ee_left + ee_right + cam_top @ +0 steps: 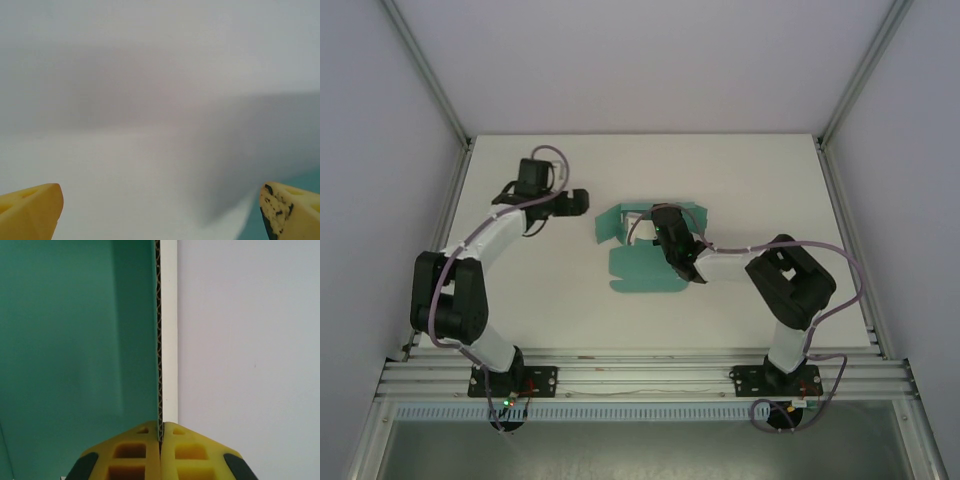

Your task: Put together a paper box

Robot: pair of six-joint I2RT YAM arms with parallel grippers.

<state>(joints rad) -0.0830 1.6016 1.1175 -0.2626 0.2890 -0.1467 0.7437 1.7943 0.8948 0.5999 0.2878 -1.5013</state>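
Observation:
The paper box [642, 272] is teal-green card lying half-folded near the middle of the white table [770, 180], its back flaps raised. My right gripper [663, 222] reaches over it from the right. In the right wrist view this gripper [161, 434] is shut on the corrugated edge of one upright panel of the paper box [75, 340], teal on the face in view, with the white tabletop beyond. My left gripper [578, 203] hovers left of the box, apart from it. Its yellow fingertips [30, 210] stand wide open with nothing between them, and a teal corner of the paper box [253, 235] shows at lower right.
Aluminium rails [640, 375] run along the near edge where both arm bases are bolted. Frame posts [430, 85] and pale walls close in the left, right and back sides. Bare tabletop lies behind and on either side of the box.

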